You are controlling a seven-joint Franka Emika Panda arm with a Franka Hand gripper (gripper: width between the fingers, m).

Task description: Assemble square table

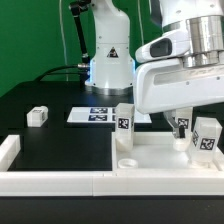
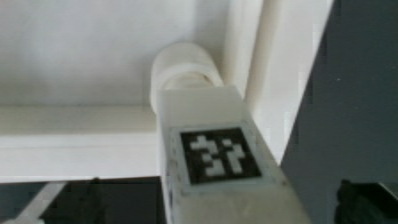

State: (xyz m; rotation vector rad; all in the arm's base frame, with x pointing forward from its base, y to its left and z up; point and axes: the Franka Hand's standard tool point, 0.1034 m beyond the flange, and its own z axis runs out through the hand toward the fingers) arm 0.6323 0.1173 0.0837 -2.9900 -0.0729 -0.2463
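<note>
Tagged white leg [image 2: 210, 140] upright between spread tool [image 2: 210, 200] fingers, in square table [image 1: 160, 160] corner, not pinched

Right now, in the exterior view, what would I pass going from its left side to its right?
Border rail end → lone white leg → marker board → upright leg → tagged leg at the far right.

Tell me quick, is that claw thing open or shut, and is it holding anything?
Gripper: open, jaws wide on either side of a white table leg, not clamped on it.
</note>
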